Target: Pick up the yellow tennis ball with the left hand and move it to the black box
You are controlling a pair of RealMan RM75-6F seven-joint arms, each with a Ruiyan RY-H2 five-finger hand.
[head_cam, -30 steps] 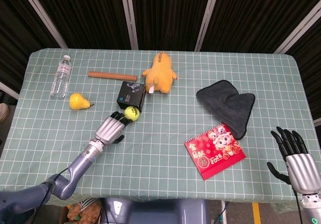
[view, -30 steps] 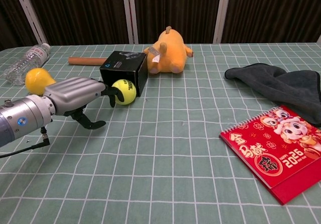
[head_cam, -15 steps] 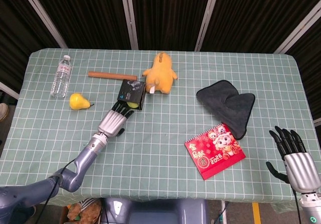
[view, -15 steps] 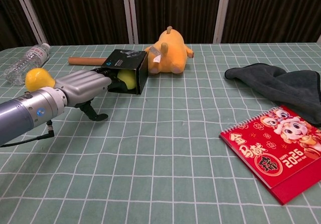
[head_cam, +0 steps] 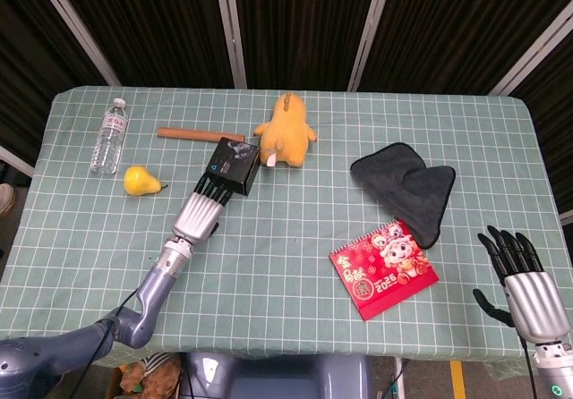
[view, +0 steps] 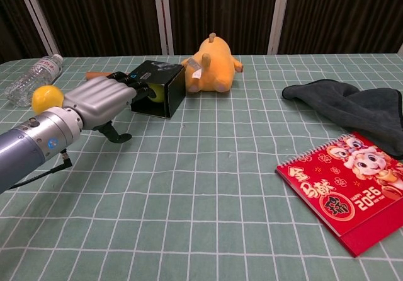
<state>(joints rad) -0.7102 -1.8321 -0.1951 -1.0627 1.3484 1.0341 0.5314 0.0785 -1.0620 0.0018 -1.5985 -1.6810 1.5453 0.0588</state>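
Left hand at the mouth of the black box, tennis ball inside.

Your left hand [view: 101, 101] reaches into the open side of the black box [head_cam: 235, 165], which lies toward the far left part of the bench [head_cam: 295, 265]; its fingers [view: 126, 86] are at the tennis ball [view: 155, 91], which sits inside the box, but you cannot tell from either view whether they grip it. Your right hand [head_cam: 524, 278] hangs over the near right corner of the bench, fingers spread and holding nothing. A pear [head_cam: 140, 181] and a water bottle [head_cam: 109, 135] lie near the left edge, a wooden rod [head_cam: 199, 134] and a yellow plush toy [head_cam: 286, 131] just behind the box. A dark cloth [head_cam: 407, 184] and a red calendar [head_cam: 383, 269] lie toward the right edge.
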